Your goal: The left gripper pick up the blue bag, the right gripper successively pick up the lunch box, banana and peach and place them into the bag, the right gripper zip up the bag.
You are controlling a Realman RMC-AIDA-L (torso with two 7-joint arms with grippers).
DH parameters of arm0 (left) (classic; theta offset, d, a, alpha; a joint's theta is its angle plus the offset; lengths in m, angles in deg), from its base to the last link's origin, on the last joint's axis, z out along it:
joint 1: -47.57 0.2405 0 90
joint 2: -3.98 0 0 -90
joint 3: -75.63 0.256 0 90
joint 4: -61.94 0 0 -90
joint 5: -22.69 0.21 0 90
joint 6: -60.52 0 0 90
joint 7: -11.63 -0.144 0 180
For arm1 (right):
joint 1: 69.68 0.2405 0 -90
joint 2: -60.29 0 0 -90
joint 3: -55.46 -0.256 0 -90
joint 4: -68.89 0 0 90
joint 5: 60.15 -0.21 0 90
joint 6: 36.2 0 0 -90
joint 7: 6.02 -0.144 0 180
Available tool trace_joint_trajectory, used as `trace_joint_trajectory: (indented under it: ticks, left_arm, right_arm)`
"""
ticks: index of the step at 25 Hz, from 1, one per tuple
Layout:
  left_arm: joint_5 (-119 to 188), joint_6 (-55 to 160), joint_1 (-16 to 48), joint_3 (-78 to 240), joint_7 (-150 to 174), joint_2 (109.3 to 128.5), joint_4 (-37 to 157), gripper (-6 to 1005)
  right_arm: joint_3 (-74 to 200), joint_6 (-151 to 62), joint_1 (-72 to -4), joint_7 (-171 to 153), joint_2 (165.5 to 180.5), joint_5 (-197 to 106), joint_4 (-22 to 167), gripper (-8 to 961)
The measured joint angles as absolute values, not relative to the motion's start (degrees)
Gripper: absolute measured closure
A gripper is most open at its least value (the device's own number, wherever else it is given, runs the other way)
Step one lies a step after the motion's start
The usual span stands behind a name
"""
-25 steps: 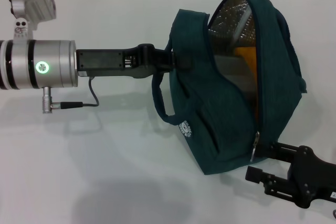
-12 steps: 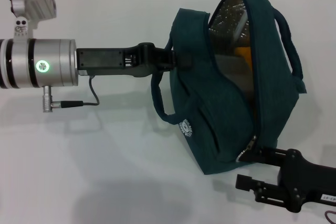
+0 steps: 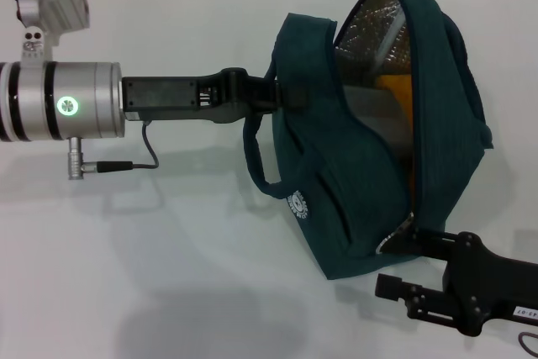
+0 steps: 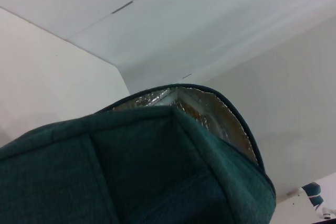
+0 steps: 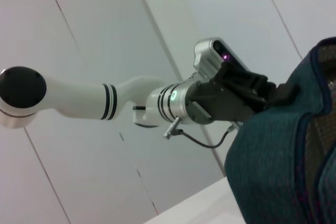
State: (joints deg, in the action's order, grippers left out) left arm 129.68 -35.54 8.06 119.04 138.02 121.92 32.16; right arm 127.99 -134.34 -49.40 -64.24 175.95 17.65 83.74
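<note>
A: Status, left to right. The left gripper (image 3: 282,97) reaches in from the left and is clamped on the near side panel of the blue bag (image 3: 336,182), holding it steady on the white table (image 3: 168,250). That hold matches the earlier views.

B: And the contents?

A: An orange-yellow shape, judged to be the banana (image 3: 395,94), shows inside against the silver lining (image 3: 374,31). A grey box, likely the lunch box, is visible inside too. The peach is not visible; I judge it is inside.

B: What has changed?

A: The right gripper (image 3: 402,243) sits at the low end of the opening, by the metal zipper pull (image 3: 393,240). A second ago it stood further right; it has since closed in on the pull. Whether its fingers are pinched on the pull, I cannot tell.

B: Meaning?

A: The zip step is starting. The opening is still wide.
</note>
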Motion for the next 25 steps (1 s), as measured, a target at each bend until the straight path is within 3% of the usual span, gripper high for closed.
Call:
trace_joint_trajectory:
  ticks: [25]
  left_arm:
    - [129.64,-35.54,8.20,119.05,138.02,121.80,32.16,963]
  right_arm:
    - [129.44,-136.25,-50.18,-62.31,175.63,16.25,83.04,363]
